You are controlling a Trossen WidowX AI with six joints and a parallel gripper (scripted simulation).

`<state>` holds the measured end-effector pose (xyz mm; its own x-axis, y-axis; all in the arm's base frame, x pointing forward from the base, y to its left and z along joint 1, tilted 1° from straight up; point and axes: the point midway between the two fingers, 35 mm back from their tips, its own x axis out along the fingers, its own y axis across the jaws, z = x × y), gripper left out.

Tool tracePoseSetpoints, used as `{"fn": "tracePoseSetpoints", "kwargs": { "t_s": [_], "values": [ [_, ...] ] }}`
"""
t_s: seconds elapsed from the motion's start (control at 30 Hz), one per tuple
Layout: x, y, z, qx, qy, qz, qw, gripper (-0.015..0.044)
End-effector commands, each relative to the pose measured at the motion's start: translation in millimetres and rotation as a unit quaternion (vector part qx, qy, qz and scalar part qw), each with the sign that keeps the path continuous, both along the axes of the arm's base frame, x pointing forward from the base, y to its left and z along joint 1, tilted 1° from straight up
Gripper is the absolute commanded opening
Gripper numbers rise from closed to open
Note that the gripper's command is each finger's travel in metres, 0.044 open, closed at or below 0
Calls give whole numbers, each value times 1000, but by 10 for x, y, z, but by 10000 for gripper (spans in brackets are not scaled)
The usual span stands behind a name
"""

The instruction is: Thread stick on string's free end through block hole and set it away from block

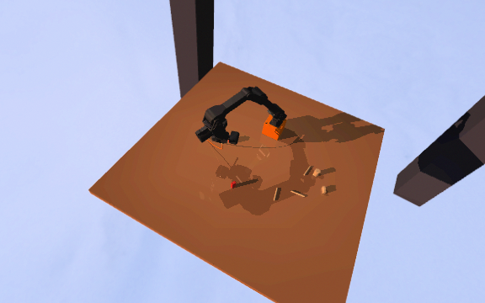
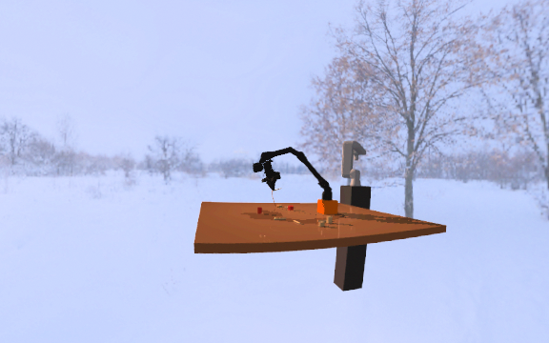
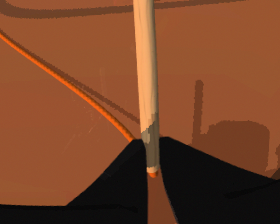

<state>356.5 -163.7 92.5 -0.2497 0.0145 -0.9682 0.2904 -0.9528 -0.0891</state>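
Observation:
My gripper (image 1: 224, 141) (image 2: 274, 189) (image 3: 149, 148) is shut on a pale wooden stick (image 3: 146, 60) near its orange-tipped end, high above the table. The stick points up the wrist view from the fingertips. The orange string (image 3: 66, 74) (image 1: 215, 146) runs past the fingers at the left in the wrist view and hangs below them in the exterior view. One small red piece (image 1: 233, 184) (image 2: 259, 210) stands on the table, and another red piece (image 2: 291, 208) sits nearer the arm's base. Which red piece is the block is unclear; no hole shows. The button cannot be made out.
Loose sticks (image 1: 277, 194) (image 1: 298, 194) (image 1: 308, 170) lie toward the right of the table (image 1: 209, 227). Two small beige pieces (image 1: 317, 172) (image 1: 324, 190) stand beside them. The arm's orange base (image 1: 273, 130) (image 2: 327, 207) is behind. Arm shadows cross the table.

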Motion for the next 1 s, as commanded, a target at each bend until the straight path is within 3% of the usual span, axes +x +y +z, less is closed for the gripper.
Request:
{"fn": "tracePoseSetpoints", "kwargs": {
  "t_s": [0.0,0.27,0.53,0.97],
  "values": [
    [2,-6,5,-24,2,-77,997,0],
    [6,-8,6,-60,4,-207,977,0],
    [7,-8,6,-63,4,-218,974,0],
    [116,-55,9,-69,9,-17,997,0]
  ]
}}
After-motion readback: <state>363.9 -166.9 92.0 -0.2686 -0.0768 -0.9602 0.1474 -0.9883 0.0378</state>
